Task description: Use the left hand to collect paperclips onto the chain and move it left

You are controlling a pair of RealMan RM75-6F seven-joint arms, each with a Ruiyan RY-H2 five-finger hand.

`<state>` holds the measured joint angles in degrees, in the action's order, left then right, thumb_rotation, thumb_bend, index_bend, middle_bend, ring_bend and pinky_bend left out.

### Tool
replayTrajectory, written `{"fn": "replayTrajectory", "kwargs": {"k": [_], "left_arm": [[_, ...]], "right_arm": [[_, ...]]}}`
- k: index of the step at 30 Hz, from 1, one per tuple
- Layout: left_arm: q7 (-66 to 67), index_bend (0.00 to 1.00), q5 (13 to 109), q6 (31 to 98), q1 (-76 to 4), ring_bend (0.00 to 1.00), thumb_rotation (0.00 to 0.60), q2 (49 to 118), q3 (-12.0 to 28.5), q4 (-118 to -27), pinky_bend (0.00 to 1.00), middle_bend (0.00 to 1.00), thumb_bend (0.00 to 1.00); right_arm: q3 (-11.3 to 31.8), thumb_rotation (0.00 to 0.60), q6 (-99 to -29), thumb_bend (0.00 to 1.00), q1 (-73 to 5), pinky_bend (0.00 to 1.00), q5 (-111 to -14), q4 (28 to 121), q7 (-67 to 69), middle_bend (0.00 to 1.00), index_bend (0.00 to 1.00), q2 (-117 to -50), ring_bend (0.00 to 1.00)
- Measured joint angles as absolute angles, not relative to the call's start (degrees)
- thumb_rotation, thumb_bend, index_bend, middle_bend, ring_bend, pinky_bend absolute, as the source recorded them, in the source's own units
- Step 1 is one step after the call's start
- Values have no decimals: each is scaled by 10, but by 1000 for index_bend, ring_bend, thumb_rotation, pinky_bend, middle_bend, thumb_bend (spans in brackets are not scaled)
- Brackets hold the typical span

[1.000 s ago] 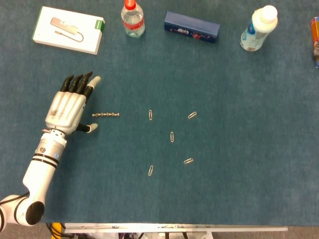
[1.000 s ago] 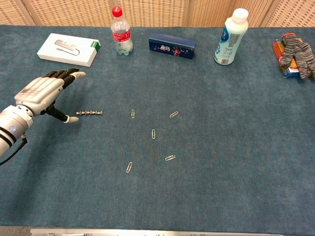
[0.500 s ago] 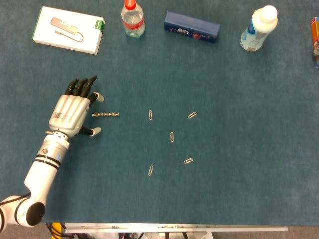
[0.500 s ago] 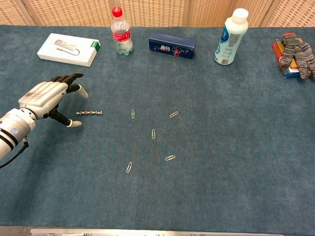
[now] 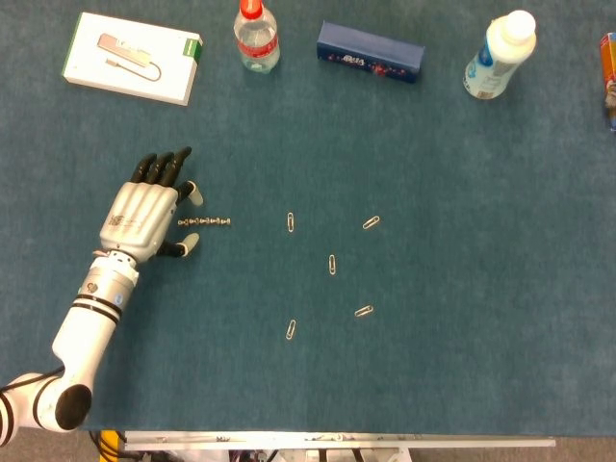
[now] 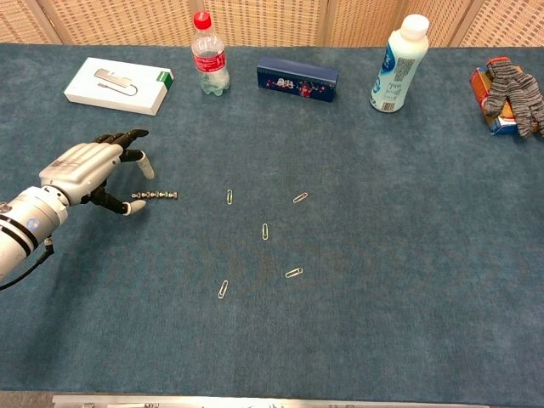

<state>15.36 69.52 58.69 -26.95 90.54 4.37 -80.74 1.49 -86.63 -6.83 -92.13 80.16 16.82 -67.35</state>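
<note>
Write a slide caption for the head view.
Left hand open beside the chain, five paperclips scattered to its right.

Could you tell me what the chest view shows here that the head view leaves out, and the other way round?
Only the chest view shows the woven screen behind the table and the gloves lying on the orange box; the head view clips that box at its right edge.

Only the head view shows the left arm's elbow.

Both show the left hand open beside the chain, five loose paperclips, the white box, water bottle, blue box and white bottle.
</note>
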Motion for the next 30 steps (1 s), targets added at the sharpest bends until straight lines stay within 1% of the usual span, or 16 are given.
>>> {"fn": "replayTrajectory", "kwargs": {"k": [4, 11, 30], "left_arm": [[154, 390, 691, 585, -271, 0, 600, 908, 44, -803, 0, 0, 262], [160, 435, 678, 578, -274, 0, 600, 909, 46, -803, 0, 0, 264], [158, 479, 652, 570, -279, 0, 600, 932, 53, -767, 0, 0, 279]], "right_arm": [[15, 600, -867, 358, -69, 224, -922, 803, 168, 347, 528, -673, 248], [14, 600, -871, 358, -66, 224, -923, 806, 167, 348, 528, -671, 248], [14, 600, -867, 357, -67, 224, -921, 806, 166, 348, 528, -671, 248]]}}
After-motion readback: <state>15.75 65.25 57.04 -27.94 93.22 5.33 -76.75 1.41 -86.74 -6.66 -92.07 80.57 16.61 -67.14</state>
